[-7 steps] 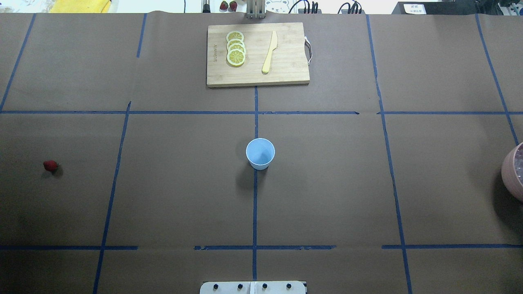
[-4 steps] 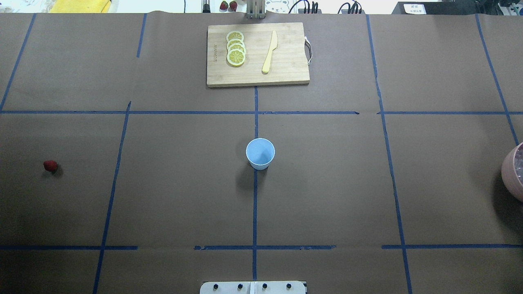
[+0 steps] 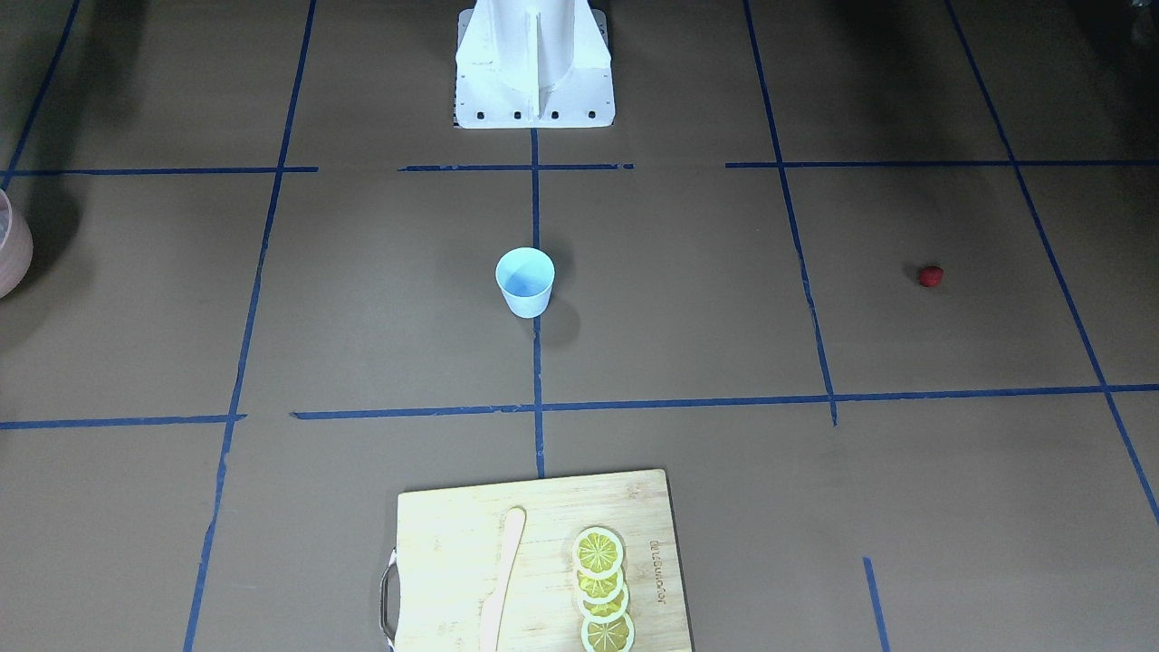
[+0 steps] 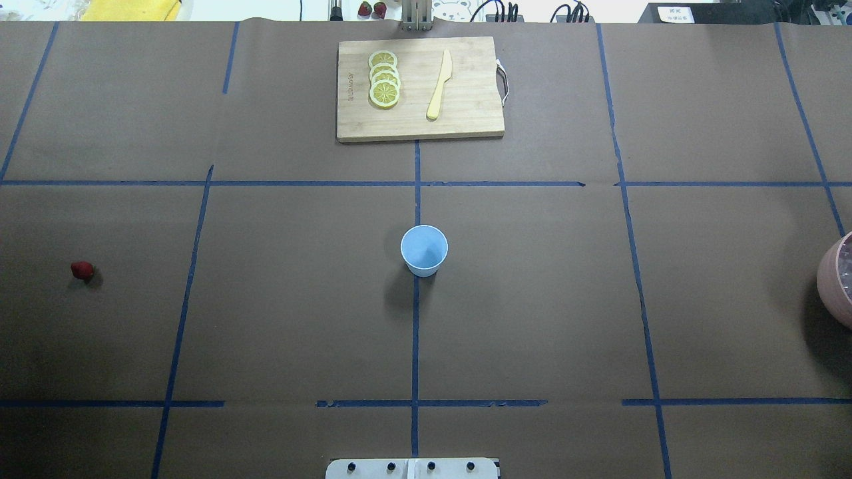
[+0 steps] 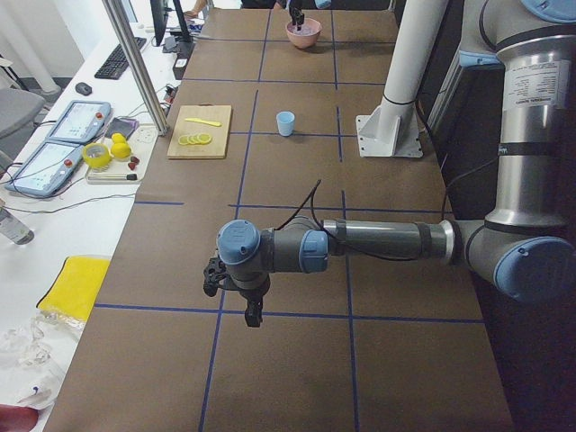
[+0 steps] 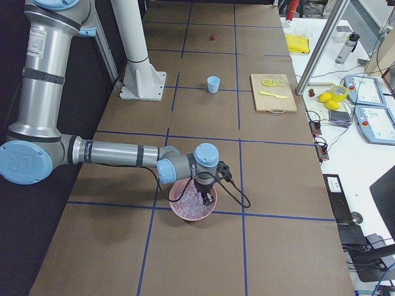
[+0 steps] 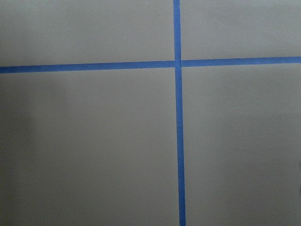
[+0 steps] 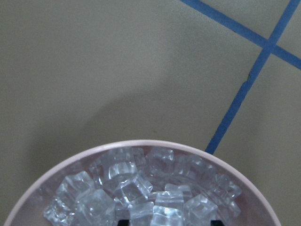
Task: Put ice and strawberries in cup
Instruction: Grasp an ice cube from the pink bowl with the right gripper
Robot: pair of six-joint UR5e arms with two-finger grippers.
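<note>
The pale blue cup stands upright at the table's middle, also seen in the front view. One small red strawberry lies far out on the left side. Ice fills a pinkish bowl at the right edge. My right gripper hangs just over the ice; two dark fingertips show apart at the wrist view's bottom edge, so it is open. My left gripper hovers above bare table near a tape crossing, far from the strawberry; it is open.
A wooden cutting board at the far side carries several lemon slices and a yellow knife. Blue tape lines grid the brown table cover. The robot's white base stands at the near edge.
</note>
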